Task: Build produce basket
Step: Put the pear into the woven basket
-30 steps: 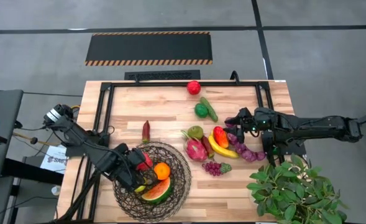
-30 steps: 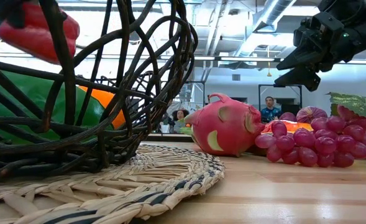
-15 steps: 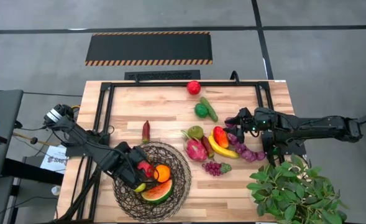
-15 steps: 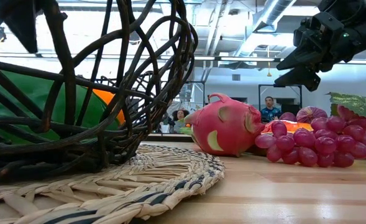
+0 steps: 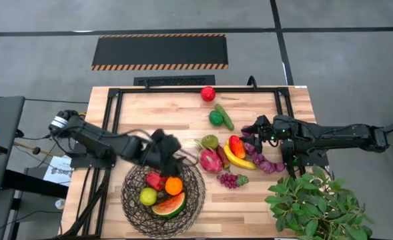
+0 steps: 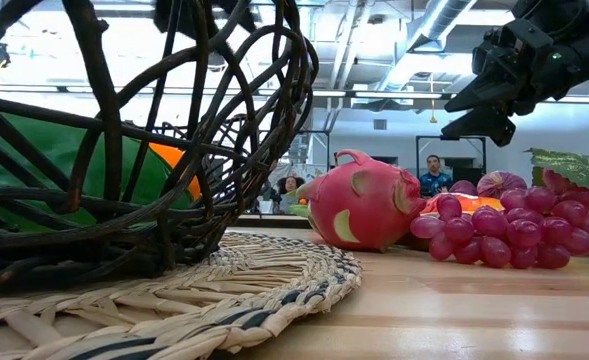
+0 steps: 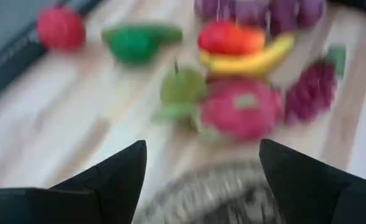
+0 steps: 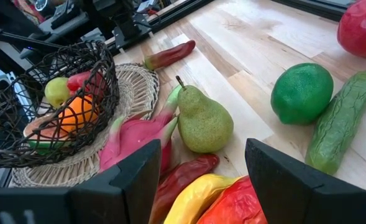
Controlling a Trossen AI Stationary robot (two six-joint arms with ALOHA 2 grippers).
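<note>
The dark wire basket stands on a woven straw mat near the table's front edge and holds a red pepper, an orange, a green apple and a watermelon slice. My left gripper hovers open and empty above the basket's far rim, facing the loose produce. My right gripper hangs open above the pile of dragonfruit, banana, pear and grapes, all lying on the table.
A lime, a cucumber and a round red fruit lie toward the far edge. A red chili rests beyond the basket. A leafy green plant fills the near right corner. A black frame runs around the table's far half.
My left gripper has let go of the red pepper, which now lies in the basket beside the orange. The gripper has risen out of the basket and swung toward the table's far side and right, ending over the basket's far rim. The right arm has kept still.
</note>
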